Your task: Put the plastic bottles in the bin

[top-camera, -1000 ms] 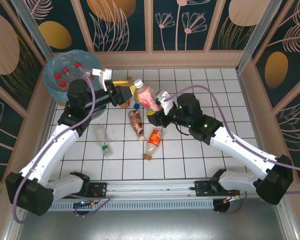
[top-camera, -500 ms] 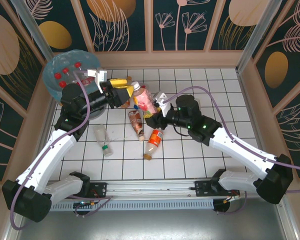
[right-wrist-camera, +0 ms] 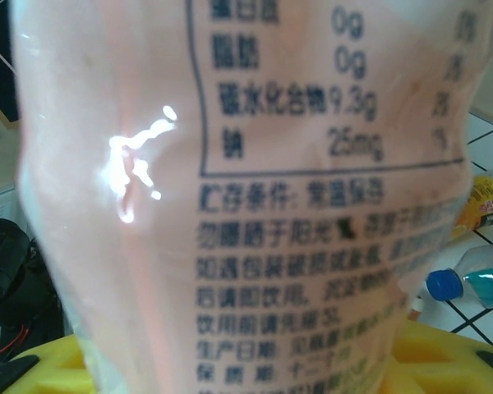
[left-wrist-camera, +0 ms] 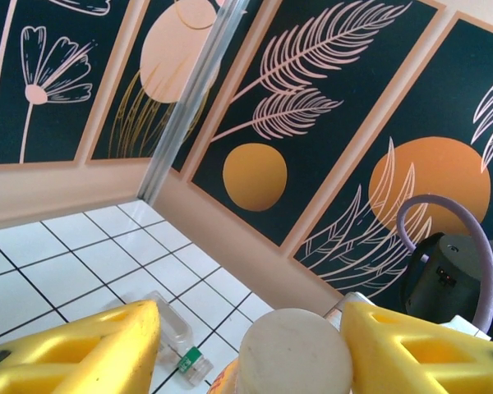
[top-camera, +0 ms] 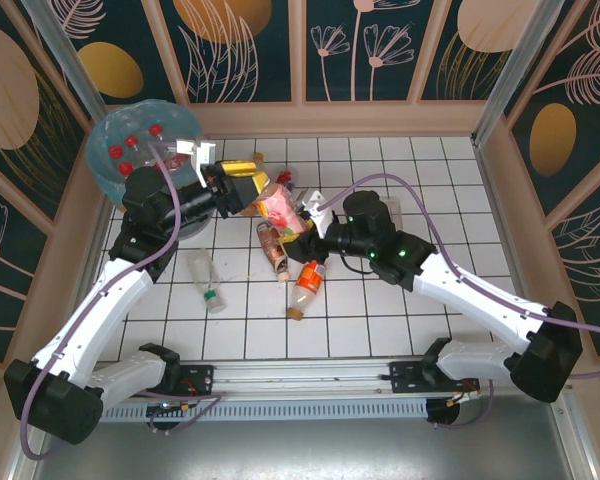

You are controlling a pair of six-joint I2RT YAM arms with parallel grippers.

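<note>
We are looking first at the right gripper (right-wrist-camera: 242,365), whose yellow fingers (right-wrist-camera: 444,353) are clamping the pink-labelled bottle (right-wrist-camera: 246,205) by its sides, the printed label pressing close to the wrist camera. From above, this bottle is hanging tilted over the far middle of the floor, between the two grippers. The left gripper (left-wrist-camera: 251,324) is meeting it at the top. Its fingers (left-wrist-camera: 74,349) are standing apart on either side of the pale cap (left-wrist-camera: 294,353), with a gap showing on one side. We are not able to tell whether they are touching the bottle lower down. The left arm (top-camera: 110,290) is rising from the near left and bending so that its wrist is pointing right. The right arm (top-camera: 460,285) is stretching from the near right towards the middle. The bin (top-camera: 170,115) is sitting in the far left corner just behind the left wrist, with red-capped bottles lying inside its blue liner. On the white tiled floor (top-camera: 430,180), a red-brown bottle (top-camera: 272,245) and an orange bottle (top-camera: 307,280) are lying just near of the grippers, with a clear bottle (top-camera: 205,280) to their left. Dark wall panels (top-camera: 250,50) with peach flowers and leaves are enclosing the space.
</note>
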